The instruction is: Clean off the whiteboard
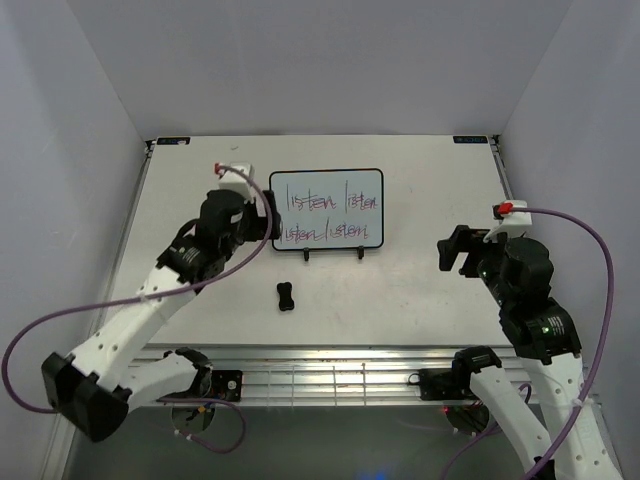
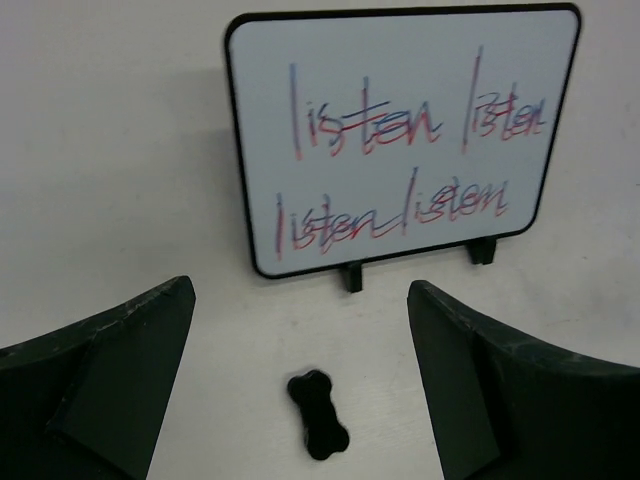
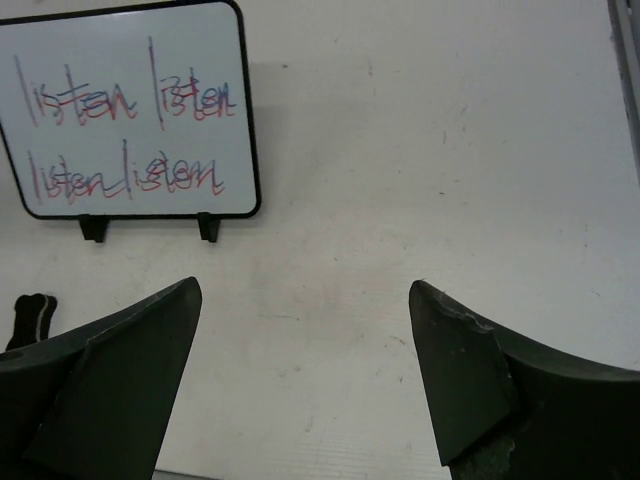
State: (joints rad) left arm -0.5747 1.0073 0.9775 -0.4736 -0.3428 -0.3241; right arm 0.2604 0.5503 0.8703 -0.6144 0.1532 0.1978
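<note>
Status: both claws empty, nothing erased yet.

- Left claw: jaws spread wide, holding nothing. The eraser lies on the bench just under and ahead of it, roughly centred between the fingers. The board stands past the eraser, dead ahead and slightly right, propped on two small feet and covered in "listen" in overlaid red, blue and dark ink.
- Right claw: also wide open and empty. The board is ahead and well off to its left, and the eraser sits at the far left edge of its view.

Risks as we see them:
1. The eraser is small and flat on the bench. If we come down too low the fingertips hit the bench; if we're off-centre, we pinch one lobe and it twists out.
2. The board looks light and only rests on its feet. Wiping pressure with nothing bracing it will likely slide it back or tip it. The right claw is free to steady it but too far away for now.
3. From above, the left claw reads very close to the board's left edge, and we can't tell the clearance. A sloppy swing towards the eraser could clip the frame.
4. The ink is layered, so one pass probably smears it.
</note>
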